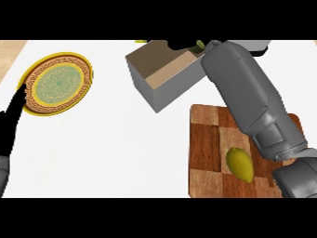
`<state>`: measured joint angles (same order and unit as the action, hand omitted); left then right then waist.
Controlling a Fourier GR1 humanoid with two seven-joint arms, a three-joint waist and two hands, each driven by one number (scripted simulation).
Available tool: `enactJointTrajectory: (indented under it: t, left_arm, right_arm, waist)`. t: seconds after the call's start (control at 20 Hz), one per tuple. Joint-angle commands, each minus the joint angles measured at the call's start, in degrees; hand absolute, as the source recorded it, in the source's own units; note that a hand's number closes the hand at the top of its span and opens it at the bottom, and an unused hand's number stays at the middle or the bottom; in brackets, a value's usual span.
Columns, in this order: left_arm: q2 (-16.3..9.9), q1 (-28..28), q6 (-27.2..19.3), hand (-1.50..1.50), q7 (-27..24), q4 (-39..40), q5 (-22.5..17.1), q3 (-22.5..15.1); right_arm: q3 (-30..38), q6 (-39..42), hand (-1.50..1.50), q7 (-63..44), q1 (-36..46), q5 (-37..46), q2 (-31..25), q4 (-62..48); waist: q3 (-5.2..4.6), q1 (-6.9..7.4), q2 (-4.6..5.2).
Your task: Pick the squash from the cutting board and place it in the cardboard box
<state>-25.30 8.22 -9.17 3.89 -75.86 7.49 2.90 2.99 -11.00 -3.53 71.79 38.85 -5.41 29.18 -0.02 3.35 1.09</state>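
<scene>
Where showing at the left edge, left hand (3,130): black fingers (15,103) straight, holding nothing, tips beside plate. Right hand (187,45): mostly hidden over box; open or closed cannot be told. Squash (240,163), count one: dark green, at right hand over box. Other fruit, count one: yellow-olive, smooth, oval, tapering to lower end; lying on cutting board (205,139), count one, brown checkered wood. Cardboard box (162,69), count one, open-topped, tilted. Plate (56,83), count one, yellow-rimmed, patterned. White surface (120,148) beneath all.
</scene>
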Motion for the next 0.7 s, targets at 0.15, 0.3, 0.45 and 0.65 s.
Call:
enactJointTrajectory:
  t: [0.15,0.3,0.45,0.65]
  left_arm:
    - [-0.2,3.0,1.4,0.0,-0.3,0.6,-0.1,0.0]
    - [0.5,2.6,1.0,0.0,-1.0,2.4,0.5,-0.1]
    - [1.9,4.3,0.0,0.0,0.0,1.8,1.0,-0.9]
    - [0.3,0.4,1.6,0.0,-2.5,-0.7,0.6,-0.5]
  right_arm:
    - [0.2,-6.5,1.5,-1.9,6.2,3.4,3.0,-12.6]
    - [3.1,-9.2,1.5,-3.0,5.0,1.5,3.2,-15.5]
    - [5.8,-7.9,-1.5,-2.6,4.3,-1.1,3.4,-17.6]
    - [7.3,-9.1,-1.5,-0.4,4.2,-2.2,3.2,-18.6]
  waist:
    - [-0.05,1.67,0.88]
    - [-0.04,1.22,0.93]
    - [0.0,2.0,1.48]
    - [0.04,3.49,1.29]
